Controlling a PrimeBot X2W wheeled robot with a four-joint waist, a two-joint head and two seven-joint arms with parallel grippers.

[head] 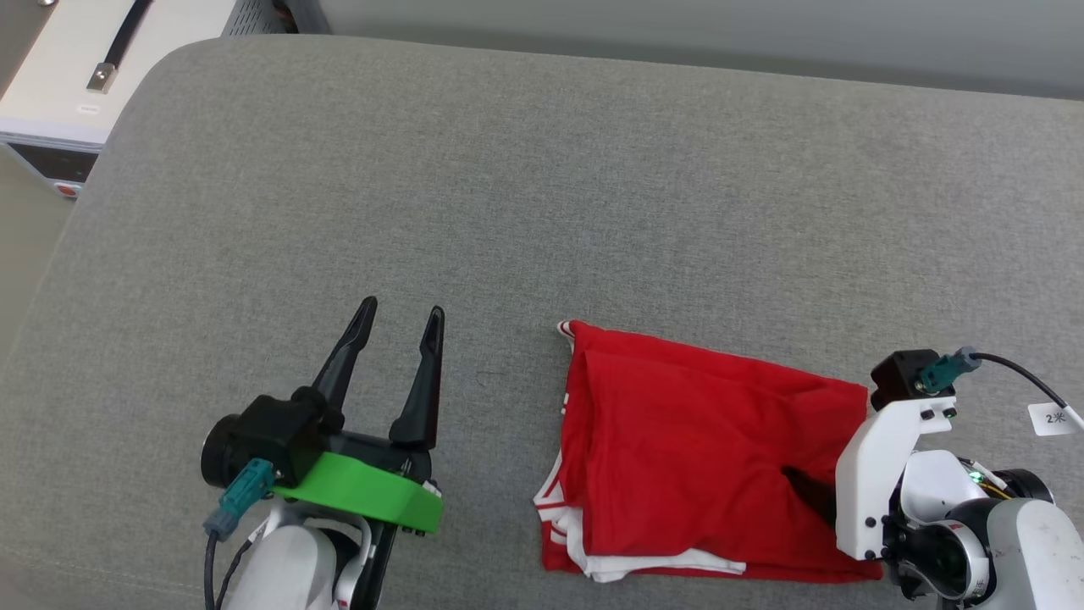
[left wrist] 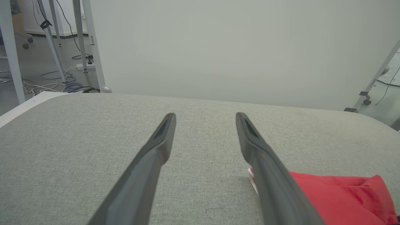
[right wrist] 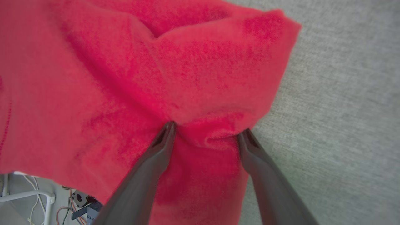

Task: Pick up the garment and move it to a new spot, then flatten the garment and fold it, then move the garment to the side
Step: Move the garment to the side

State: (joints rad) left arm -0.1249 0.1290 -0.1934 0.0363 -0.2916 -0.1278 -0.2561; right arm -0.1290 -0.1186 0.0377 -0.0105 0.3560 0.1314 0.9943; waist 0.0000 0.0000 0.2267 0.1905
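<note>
folded garment [head: 703,449] lies at 3 o'clock of the left hand [head: 402,307], apart and empty. right hand [right wrist: 207,132], apart astride a fold, should clamp all layers before sliding.

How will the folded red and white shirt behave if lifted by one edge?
Likely floppy: the red and white fabric garment bunches between the fingers of the right gripper. Its loose layers would probably unfold. It looks thin, so light.

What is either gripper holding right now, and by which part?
Nothing is clamped. The left gripper is open over bare cushion; the right gripper stands wide open astride a fold at the right edge of the garment.
</note>
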